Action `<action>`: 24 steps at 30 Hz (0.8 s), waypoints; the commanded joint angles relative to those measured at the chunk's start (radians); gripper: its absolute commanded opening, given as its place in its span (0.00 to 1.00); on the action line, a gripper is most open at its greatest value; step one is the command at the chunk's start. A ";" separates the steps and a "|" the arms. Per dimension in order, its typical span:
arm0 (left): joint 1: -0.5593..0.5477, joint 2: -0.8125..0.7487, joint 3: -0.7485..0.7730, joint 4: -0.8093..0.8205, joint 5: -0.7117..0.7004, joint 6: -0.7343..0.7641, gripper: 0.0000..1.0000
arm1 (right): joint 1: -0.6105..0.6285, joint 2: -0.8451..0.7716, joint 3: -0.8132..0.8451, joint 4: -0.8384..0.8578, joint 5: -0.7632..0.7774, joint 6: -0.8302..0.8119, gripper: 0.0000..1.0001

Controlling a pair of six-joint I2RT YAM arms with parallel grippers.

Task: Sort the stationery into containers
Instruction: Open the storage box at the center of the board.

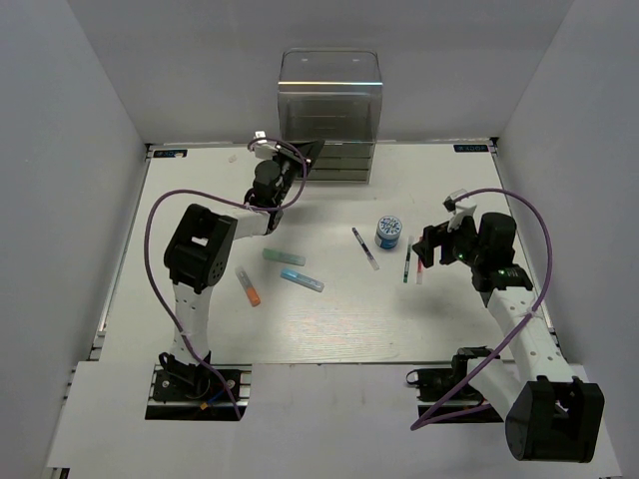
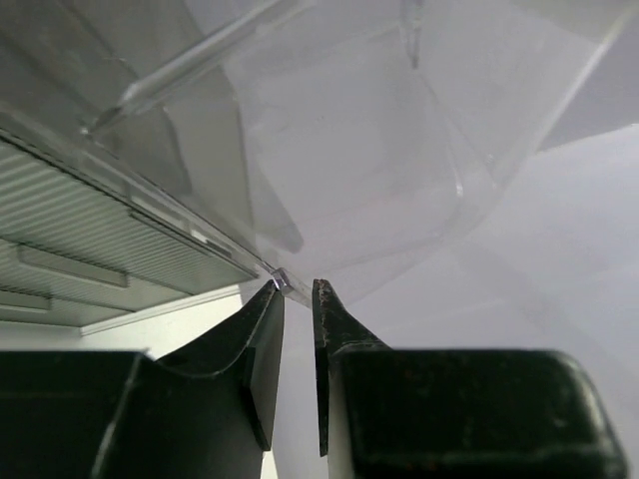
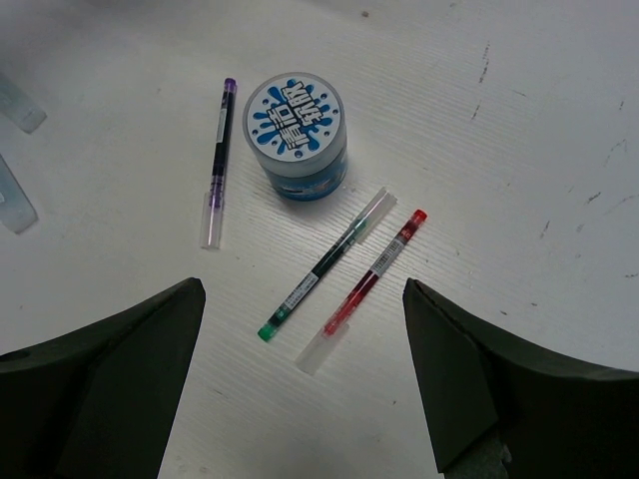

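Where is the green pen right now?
In the top view the green pen lies on the right half of the table, just left of the red pen and near the blue-and-white roll, in front of the open right gripper.

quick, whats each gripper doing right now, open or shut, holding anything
left gripper: nearly shut, tips seemingly pinching a clear edge of the organiser.
right gripper: wide open, holding nothing.

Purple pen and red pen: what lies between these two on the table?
The green pen lies there, close beside the red pen, and the blue-and-white roll too. The right wrist view shows it.
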 commanded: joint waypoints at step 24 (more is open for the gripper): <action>-0.002 -0.153 -0.020 0.105 -0.002 0.013 0.23 | 0.131 0.375 0.201 0.196 -0.094 -0.263 0.90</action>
